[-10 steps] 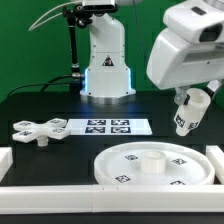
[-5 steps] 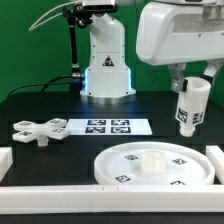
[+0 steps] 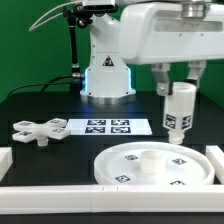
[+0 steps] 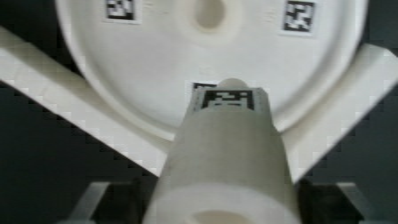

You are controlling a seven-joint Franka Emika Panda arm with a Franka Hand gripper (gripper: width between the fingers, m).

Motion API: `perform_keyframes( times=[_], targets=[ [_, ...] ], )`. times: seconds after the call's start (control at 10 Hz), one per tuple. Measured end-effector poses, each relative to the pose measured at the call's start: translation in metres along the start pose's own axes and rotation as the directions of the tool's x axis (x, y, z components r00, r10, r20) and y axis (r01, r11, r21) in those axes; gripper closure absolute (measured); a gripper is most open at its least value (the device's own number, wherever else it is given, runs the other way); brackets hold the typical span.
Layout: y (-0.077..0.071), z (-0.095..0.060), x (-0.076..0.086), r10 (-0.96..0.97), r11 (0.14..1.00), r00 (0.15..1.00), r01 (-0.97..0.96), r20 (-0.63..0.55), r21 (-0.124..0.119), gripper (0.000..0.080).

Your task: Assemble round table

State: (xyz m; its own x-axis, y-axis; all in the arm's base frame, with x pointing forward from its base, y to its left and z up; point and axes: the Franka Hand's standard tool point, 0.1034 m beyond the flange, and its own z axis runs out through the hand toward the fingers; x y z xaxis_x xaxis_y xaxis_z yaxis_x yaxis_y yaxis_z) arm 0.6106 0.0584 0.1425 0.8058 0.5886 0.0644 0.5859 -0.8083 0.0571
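Post (image 3: 179, 112) held upright above disc (image 3: 125, 160)
Jaws clamped on post's top end; disc lies at table's (image 3: 45, 100) near edge.

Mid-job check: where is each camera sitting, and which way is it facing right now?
Exterior view: off the arm, across the table from the robot base, facing it; shows the gripper clamping the post, cross piece, marker board.
Wrist view: on the wrist, looking down along the post onto the round disc; only gripper bits show.
Both show the post and round disc.
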Motion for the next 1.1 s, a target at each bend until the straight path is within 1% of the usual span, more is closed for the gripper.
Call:
perform_keyframes(
  times=[0.1,0.2,0.6,0.7,0.8,0.9,1.1],
  targets=[
    [0.004,0.004,-0.009,0.000,1.000,1.000,0.000,-0.009,-0.003,0.0377],
    [0.004,0.007,-0.013,0.021,1.000,1.000,-0.021,-0.021,0.001,0.0377],
    [0.002,0.008,-0.013,0.019,1.000,1.000,-0.019,-0.021,0.003,0.0377],
    [0.000,0.012,-0.019,0.019,1.000,0.999,-0.019,-0.048,-0.010,0.0377],
    [-0.004,0.018,-0.029,0.005,1.000,0.997,-0.007,-0.074,-0.025,0.0377],
    [-0.007,0.021,-0.035,0.003,1.000,0.997,-0.005,-0.071,-0.023,0.0377],
    [-0.008,0.028,-0.038,0.001,1.000,0.997,-0.002,-0.074,-0.023,0.0377]
  ],
)
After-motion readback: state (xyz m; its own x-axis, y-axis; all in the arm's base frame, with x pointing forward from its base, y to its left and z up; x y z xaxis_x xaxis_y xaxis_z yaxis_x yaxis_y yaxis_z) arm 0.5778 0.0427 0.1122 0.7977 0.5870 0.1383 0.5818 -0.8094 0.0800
